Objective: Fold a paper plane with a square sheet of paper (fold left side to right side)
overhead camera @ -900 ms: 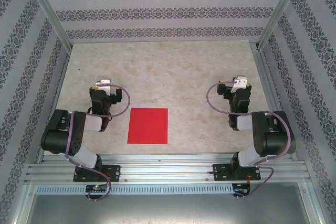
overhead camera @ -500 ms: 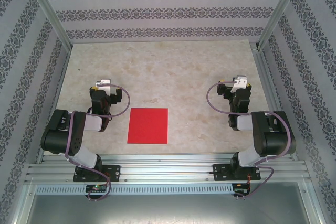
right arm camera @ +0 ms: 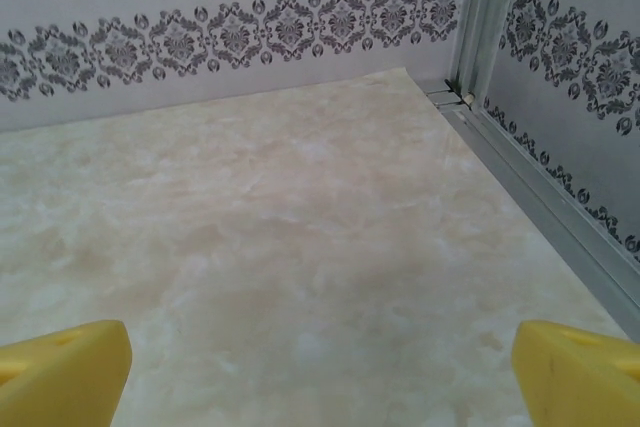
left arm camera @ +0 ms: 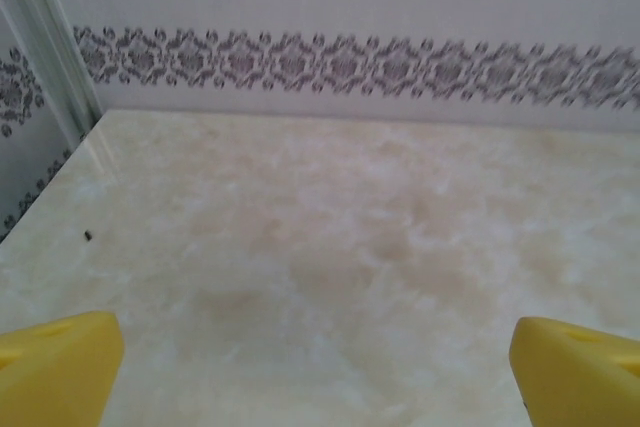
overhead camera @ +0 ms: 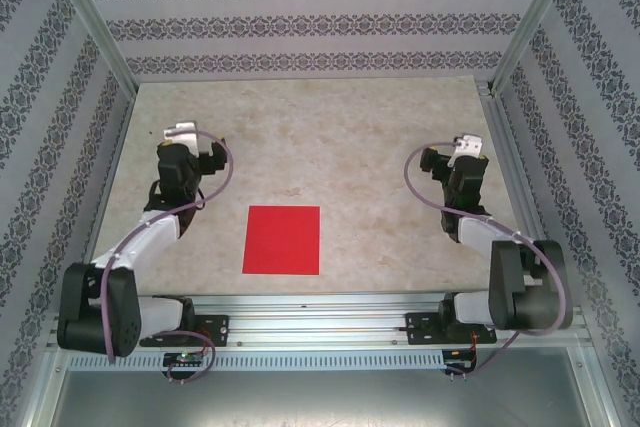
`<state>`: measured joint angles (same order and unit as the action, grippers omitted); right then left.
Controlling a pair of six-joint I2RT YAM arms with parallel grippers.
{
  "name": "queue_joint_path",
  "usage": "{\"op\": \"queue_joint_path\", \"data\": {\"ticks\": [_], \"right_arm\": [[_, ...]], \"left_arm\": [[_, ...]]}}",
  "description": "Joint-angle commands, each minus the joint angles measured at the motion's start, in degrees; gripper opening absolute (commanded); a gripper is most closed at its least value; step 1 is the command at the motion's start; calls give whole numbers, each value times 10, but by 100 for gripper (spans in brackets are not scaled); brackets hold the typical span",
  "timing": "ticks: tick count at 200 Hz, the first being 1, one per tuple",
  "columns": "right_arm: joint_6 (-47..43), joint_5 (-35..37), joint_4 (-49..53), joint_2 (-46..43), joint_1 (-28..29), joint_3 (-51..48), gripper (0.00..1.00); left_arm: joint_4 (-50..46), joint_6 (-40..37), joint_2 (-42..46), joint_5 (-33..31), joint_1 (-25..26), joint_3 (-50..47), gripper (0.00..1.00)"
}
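Note:
The square sheet of paper [overhead camera: 282,239] is bright red and lies flat on the marble-patterned table [overhead camera: 330,127], near the front edge between the two arms. My left gripper [overhead camera: 183,144] hovers to the paper's far left, apart from it. Its yellow fingertips [left arm camera: 55,367] stand wide open over bare table. My right gripper [overhead camera: 463,155] hovers to the paper's far right, well away from it. It is open too, and nothing lies between its yellow fingertips [right arm camera: 60,372].
Patterned walls [overhead camera: 300,22] close the table on three sides, with metal posts [right arm camera: 485,17] at the back corners. An aluminium rail [overhead camera: 320,312] carrying the arm bases runs along the front edge. A small dark speck [left arm camera: 89,236] lies near the left wall.
Both grippers have risen over the table: the left gripper went clearly higher, the right gripper slightly higher. The red sheet has not moved.

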<state>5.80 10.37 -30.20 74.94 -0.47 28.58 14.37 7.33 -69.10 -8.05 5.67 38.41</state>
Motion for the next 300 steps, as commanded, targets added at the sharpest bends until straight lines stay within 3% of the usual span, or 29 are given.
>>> {"op": "queue_joint_path", "data": {"ticks": [1,33,74,99,127,195,252,300], "right_arm": [[96,8,234,-59,13,71,98],[192,-5,417,-86,97,136,98],[311,16,527,-29,279,197,98],[359,25,573,71,384,261,98],[388,18,613,196,460,346,95],[418,-2,653,365,517,482,96],[438,-44,661,417,539,512,96],[460,-121,632,440,557,512,88]], "left_arm": [[-264,120,22,90,-2,67,100],[-409,168,15,236,8,109,100],[-457,227,16,377,50,64,91],[-468,260,10,415,90,32,84],[-467,284,-11,416,147,7,75],[-367,354,-24,406,180,-93,66],[-352,347,-45,394,185,-111,64],[-341,345,-51,388,188,-118,63]]}}
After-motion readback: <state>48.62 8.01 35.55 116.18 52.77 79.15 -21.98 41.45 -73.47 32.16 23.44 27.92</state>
